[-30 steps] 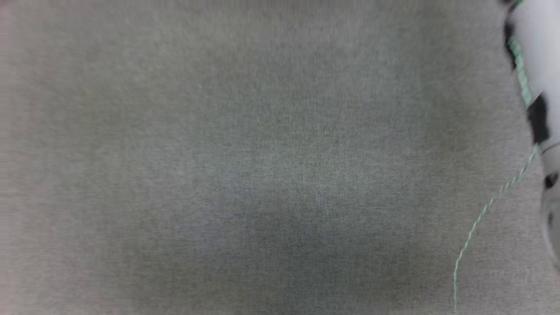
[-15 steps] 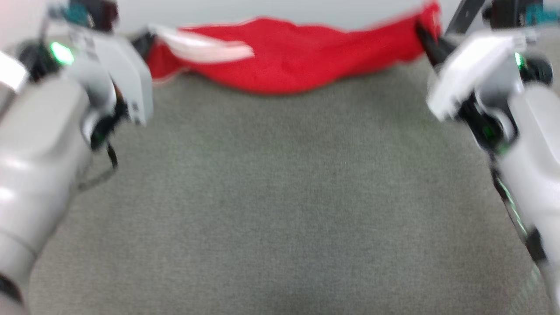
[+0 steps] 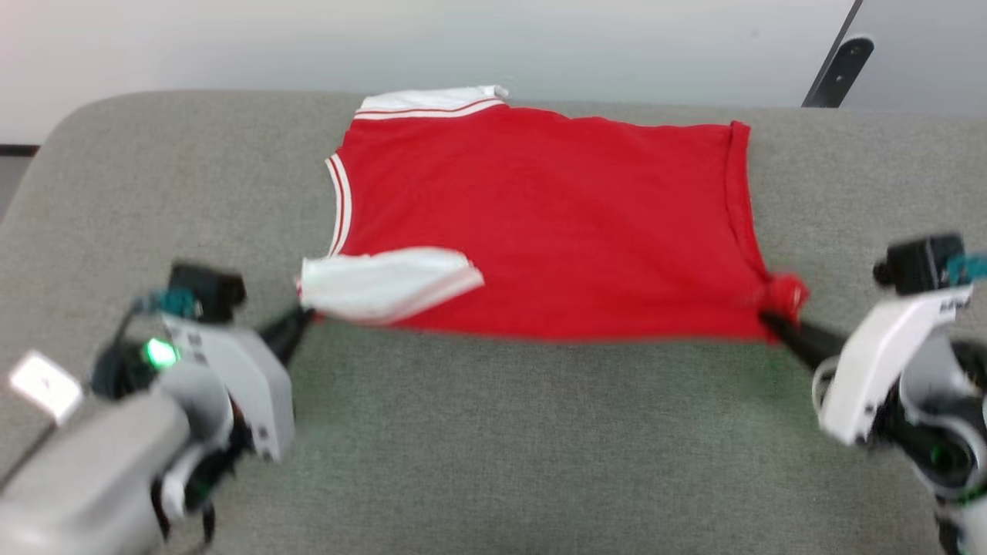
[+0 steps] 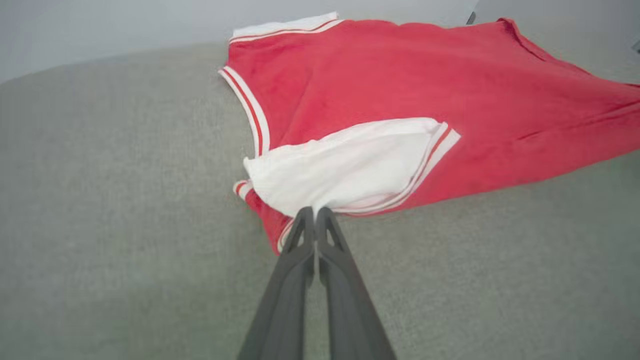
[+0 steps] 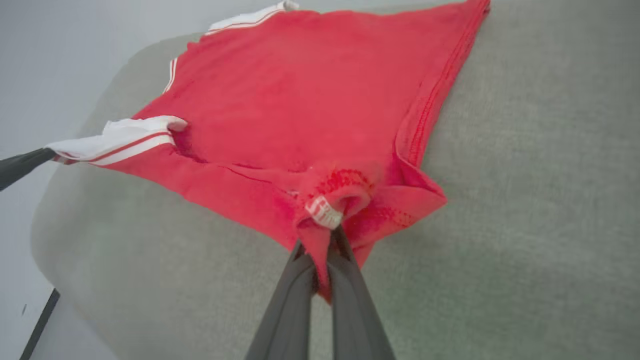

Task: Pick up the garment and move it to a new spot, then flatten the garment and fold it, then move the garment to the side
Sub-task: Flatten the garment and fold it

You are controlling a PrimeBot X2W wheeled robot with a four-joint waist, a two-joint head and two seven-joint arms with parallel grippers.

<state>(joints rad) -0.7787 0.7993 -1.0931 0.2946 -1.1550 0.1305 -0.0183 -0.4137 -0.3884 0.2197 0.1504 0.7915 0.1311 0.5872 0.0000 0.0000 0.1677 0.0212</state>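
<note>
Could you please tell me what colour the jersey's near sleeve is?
The sleeve is white with red-striped trim; left wrist view shows it best.

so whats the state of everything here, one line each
shirt: spread out on the grey surface, plain red side up, held at both near corners
near sleeve: folded over onto the red body
left gripper: shut on the shirt at the near sleeve
right gripper: shut on the bunched hem corner of the shirt
grey surface: bare in front of the shirt
</note>
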